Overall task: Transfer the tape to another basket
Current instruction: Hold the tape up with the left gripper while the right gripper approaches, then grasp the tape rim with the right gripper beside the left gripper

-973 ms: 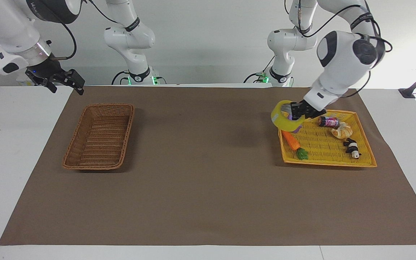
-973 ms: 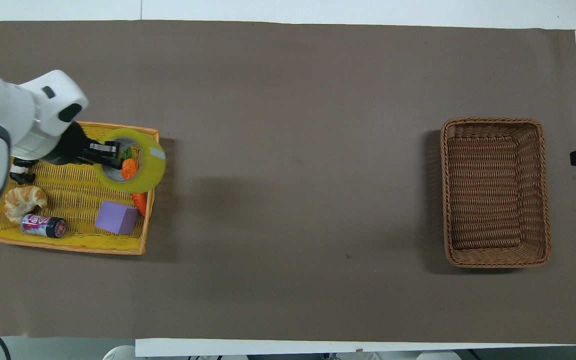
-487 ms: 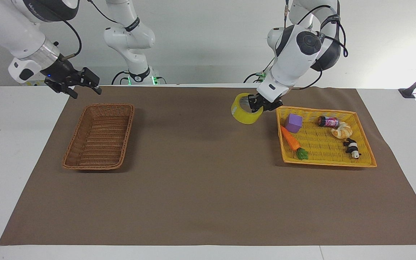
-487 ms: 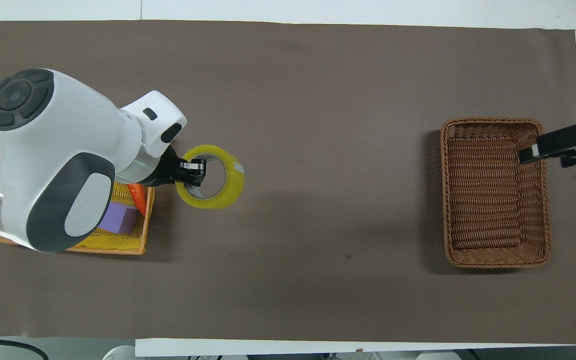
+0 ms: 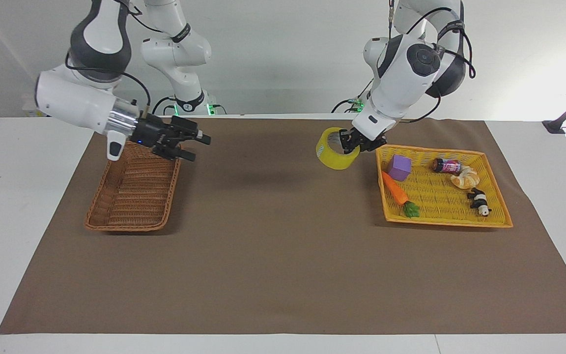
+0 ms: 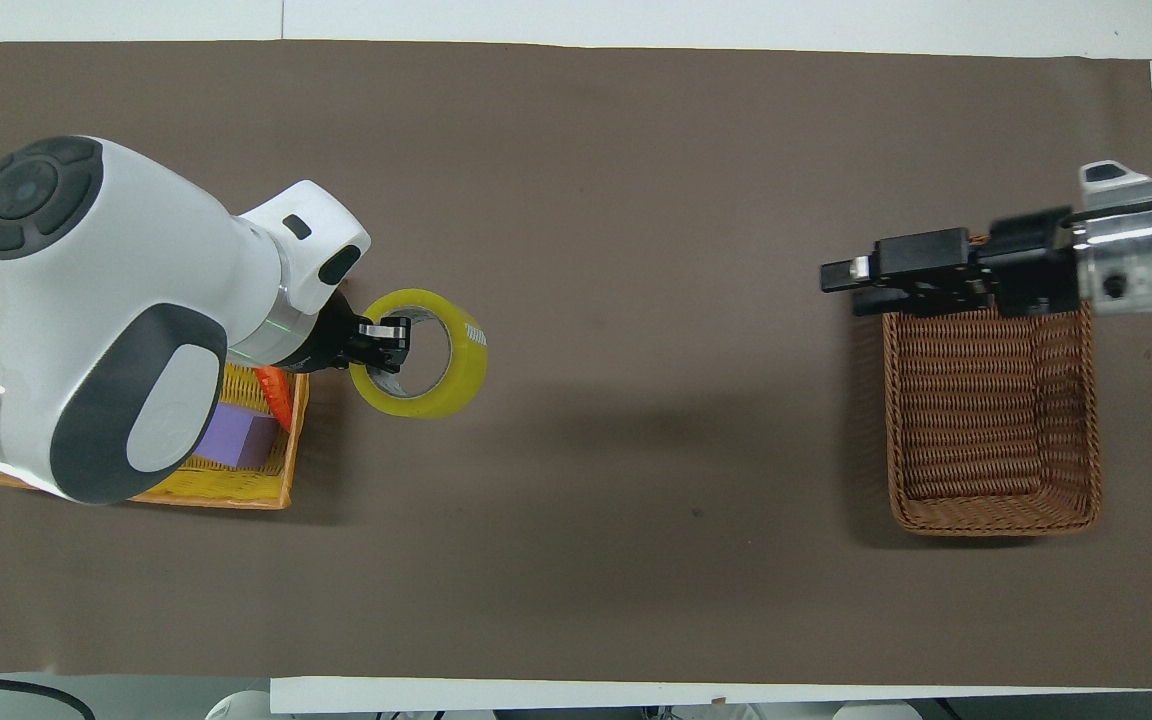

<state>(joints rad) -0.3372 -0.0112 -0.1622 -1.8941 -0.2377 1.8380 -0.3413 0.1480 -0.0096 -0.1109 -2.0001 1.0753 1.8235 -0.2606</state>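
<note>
The yellow tape roll (image 5: 333, 152) hangs in my left gripper (image 5: 349, 141), which is shut on its rim with one finger inside the core. The roll is held above the brown mat, just off the yellow tray's edge toward the right arm's end. In the overhead view the tape (image 6: 458, 368) and left gripper (image 6: 386, 345) show the same hold. The dark brown wicker basket (image 5: 126, 227) stands at the right arm's end, also seen from overhead (image 6: 991, 525). My right gripper (image 5: 198, 146) is open and empty, over the basket's corner farthest from the robots and nearest the table's middle (image 6: 848, 285).
The yellow tray (image 5: 447, 222) at the left arm's end holds a purple cube (image 5: 399, 167), a toy carrot (image 5: 395, 191), a small can (image 5: 446, 165), a croissant (image 5: 466, 179) and a panda toy (image 5: 479, 201). The brown mat (image 5: 273, 236) lies between the baskets.
My left gripper carried the tape off the yellow tray to beside it, then held nearly still. My right arm swung in from the table's end to over the brown basket's corner.
</note>
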